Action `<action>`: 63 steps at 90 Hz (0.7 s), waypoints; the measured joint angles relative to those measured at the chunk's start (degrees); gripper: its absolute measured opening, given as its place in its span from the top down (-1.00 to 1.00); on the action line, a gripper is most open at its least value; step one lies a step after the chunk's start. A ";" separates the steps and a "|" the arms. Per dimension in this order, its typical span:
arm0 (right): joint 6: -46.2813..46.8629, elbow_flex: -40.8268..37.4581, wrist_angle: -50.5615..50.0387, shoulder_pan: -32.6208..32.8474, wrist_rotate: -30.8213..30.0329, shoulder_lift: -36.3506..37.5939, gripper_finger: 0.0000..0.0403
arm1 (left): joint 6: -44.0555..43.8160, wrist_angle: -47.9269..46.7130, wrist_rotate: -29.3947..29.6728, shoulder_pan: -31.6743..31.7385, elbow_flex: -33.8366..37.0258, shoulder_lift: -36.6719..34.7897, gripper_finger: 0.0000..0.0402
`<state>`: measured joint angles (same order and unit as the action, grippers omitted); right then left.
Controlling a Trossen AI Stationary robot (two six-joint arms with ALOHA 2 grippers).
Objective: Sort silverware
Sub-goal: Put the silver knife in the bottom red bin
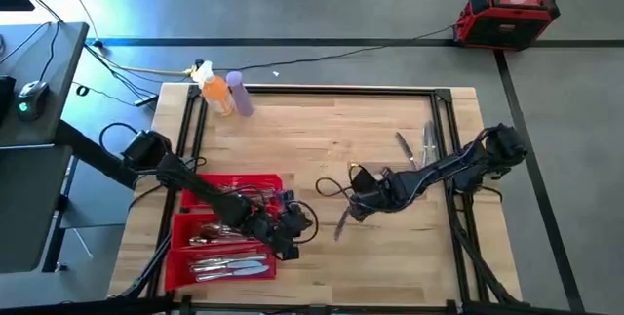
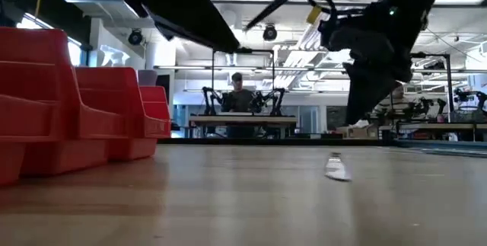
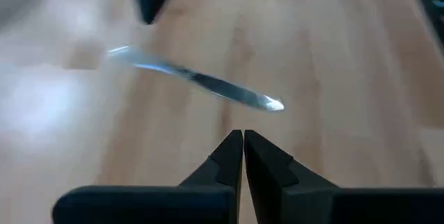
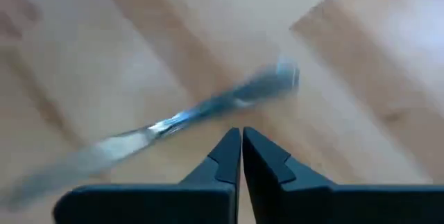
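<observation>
One slim piece of silverware [image 1: 341,225] lies flat on the wooden table between my two grippers; it also shows in the low view [image 2: 335,168] and in both wrist views [image 3: 201,84] [image 4: 208,109]. My right gripper [image 1: 354,208] [image 4: 241,135] hovers shut just above it, apart from it in the low view [image 2: 356,120]. My left gripper [image 1: 292,240] [image 3: 243,136] is shut beside the right edge of the red tray [image 1: 180,227], a little short of the piece. More silverware [image 1: 229,266] lies in the tray's compartments.
Two or three loose pieces of silverware [image 1: 405,144] [image 1: 429,137] lie toward the table's right. An orange bottle [image 1: 216,91] and a purple bottle [image 1: 241,94] stand at the far left. Bare wood lies at the middle and far side. In the low view the red tray [image 2: 76,109] rises at the left.
</observation>
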<state>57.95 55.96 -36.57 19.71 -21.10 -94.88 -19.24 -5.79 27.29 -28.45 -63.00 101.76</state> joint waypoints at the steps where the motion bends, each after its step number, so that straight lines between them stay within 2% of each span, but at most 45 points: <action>1: 0.78 -0.26 0.31 0.35 0.24 0.01 1.00 | 0.26 0.47 -0.90 0.17 0.00 0.41 1.00; 12: 7.87 -4.56 7.40 5.26 2.67 -0.06 1.00 | 3.93 7.31 -11.17 1.87 0.00 5.83 1.00; 22: 11.51 -10.30 19.42 9.99 5.81 -0.03 1.00 | 6.73 13.87 -15.65 3.33 0.00 10.74 1.00; 37: 14.97 -18.65 38.16 13.23 5.20 -0.06 0.97 | 12.11 14.19 -16.25 6.41 -4.54 16.92 1.00; 47: 15.78 -21.48 43.19 13.33 3.77 -0.04 0.83 | 14.01 10.48 -16.29 8.77 -10.13 20.85 1.00; 63: 17.40 -21.65 45.74 12.92 3.25 -1.21 0.48 | 16.85 5.83 -17.48 11.21 -17.52 26.10 1.00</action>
<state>75.35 34.32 9.17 32.64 -17.84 -96.09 -2.39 0.04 9.82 -17.24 -80.52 127.85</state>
